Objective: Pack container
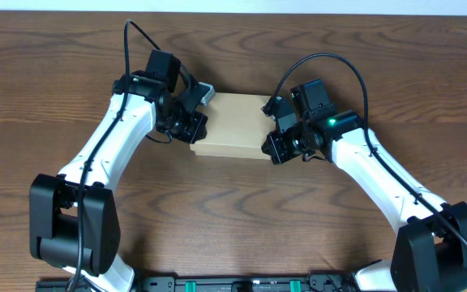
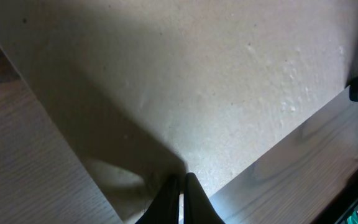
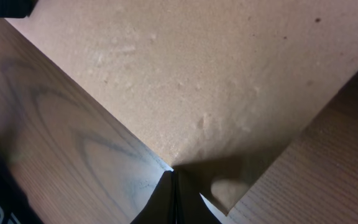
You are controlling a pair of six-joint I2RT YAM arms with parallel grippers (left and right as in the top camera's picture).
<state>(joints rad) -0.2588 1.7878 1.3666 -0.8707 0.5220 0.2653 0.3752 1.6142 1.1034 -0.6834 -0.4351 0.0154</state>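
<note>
Overhead: left gripper sits at the left edge of the container, near its lower-left corner, touching or just over it. Left wrist view: jaws pressed together with only a hairline gap, tips over the cardboard just inside the corner. Can't tell whether they nip any cardboard. Container lies flat on the wood table, upper centre of the overhead frame, lid down. It's plain tan cardboard, surface lightly dimpled. Right gripper is at the container's lower-right corner. Right wrist view: jaws fully together, tips at the box edge where cardboard meets table. Green light lit on the right arm, just right of that gripper.
</note>
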